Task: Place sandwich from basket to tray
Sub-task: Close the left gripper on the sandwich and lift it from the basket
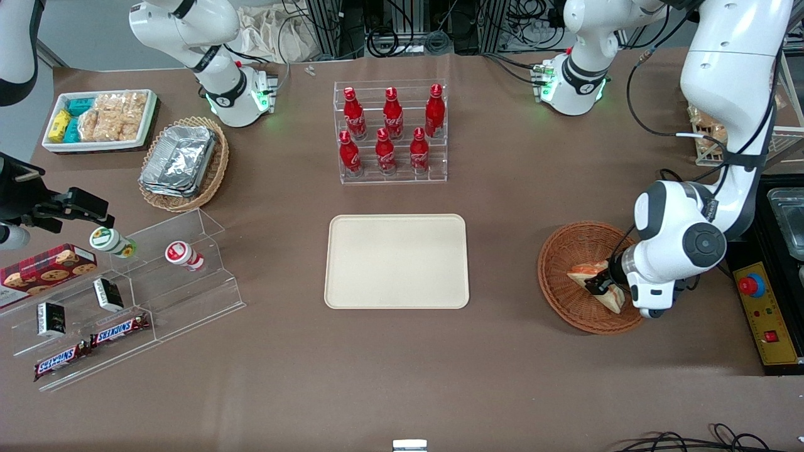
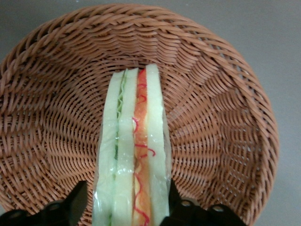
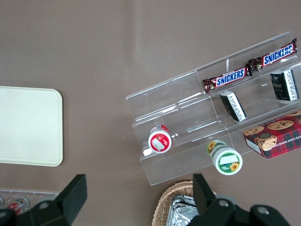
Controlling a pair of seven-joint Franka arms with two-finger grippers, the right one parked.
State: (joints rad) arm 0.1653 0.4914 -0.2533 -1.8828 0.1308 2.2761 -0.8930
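The sandwich [image 1: 587, 271] is a wrapped wedge of pale bread with orange-red and green filling. It stands on edge in the round reddish-brown wicker basket [image 1: 565, 251] toward the working arm's end of the table. In the left wrist view the sandwich [image 2: 134, 141] runs up the middle of the basket [image 2: 221, 117]. My left gripper [image 1: 600, 285] is low in the basket, open, with its fingers straddling the sandwich [image 2: 126, 188]. One finger [image 2: 173, 193] touches the wrapper; the other stands a little apart. The cream-beige tray [image 1: 396, 260] lies flat mid-table with nothing on it, and also shows in the right wrist view [image 3: 28, 127].
A clear rack of red bottles [image 1: 391, 132] stands farther from the front camera than the tray. A tan basket of foil trays [image 1: 182, 163], a white snack tray [image 1: 100, 119] and a clear stepped shelf with snacks [image 1: 125, 295] lie toward the parked arm's end. A yellow control box [image 1: 766, 314] sits beside the basket.
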